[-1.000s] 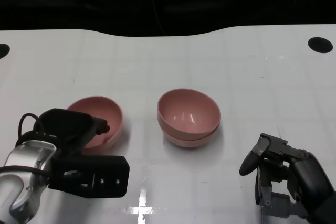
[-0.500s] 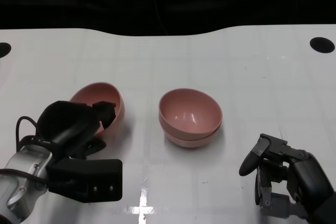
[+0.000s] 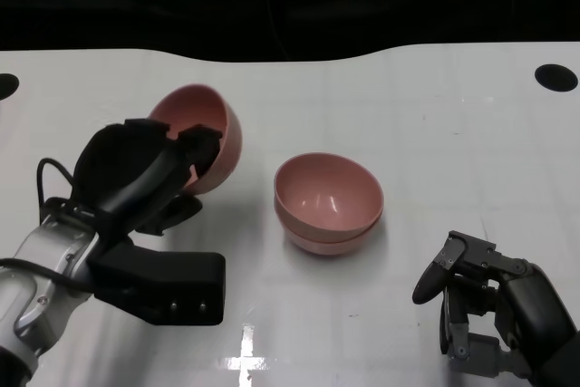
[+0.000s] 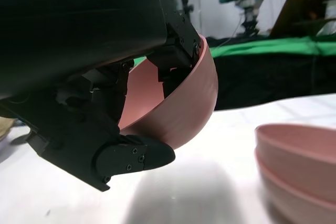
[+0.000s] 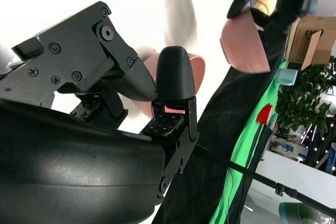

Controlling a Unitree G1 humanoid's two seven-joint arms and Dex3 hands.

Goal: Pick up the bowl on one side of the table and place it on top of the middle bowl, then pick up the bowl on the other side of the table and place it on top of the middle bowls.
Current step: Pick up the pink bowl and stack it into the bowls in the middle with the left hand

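Observation:
My left hand (image 3: 145, 174) grips a pink bowl (image 3: 204, 133) by its rim, lifted off the table and tilted on its side, left of the middle stack. In the left wrist view the fingers (image 4: 173, 51) pinch the rim of that bowl (image 4: 191, 103), which hangs above the table. The middle stack (image 3: 328, 201) is two pink bowls nested together at the table's centre; its edge shows in the left wrist view (image 4: 299, 156). My right hand (image 3: 485, 301) rests low at the front right, fingers curled, holding nothing. The right wrist view shows its fingers (image 5: 173, 77) and the lifted bowl (image 5: 244, 40) far off.
The white table (image 3: 435, 115) has a dark round hole (image 3: 553, 77) at the far right and another at the far left edge (image 3: 4, 86). Beyond the table's back edge all is dark.
My left hand has lifted the left bowl off the table, raising it up and toward the middle while tipping it on its side. The right hand has stayed still.

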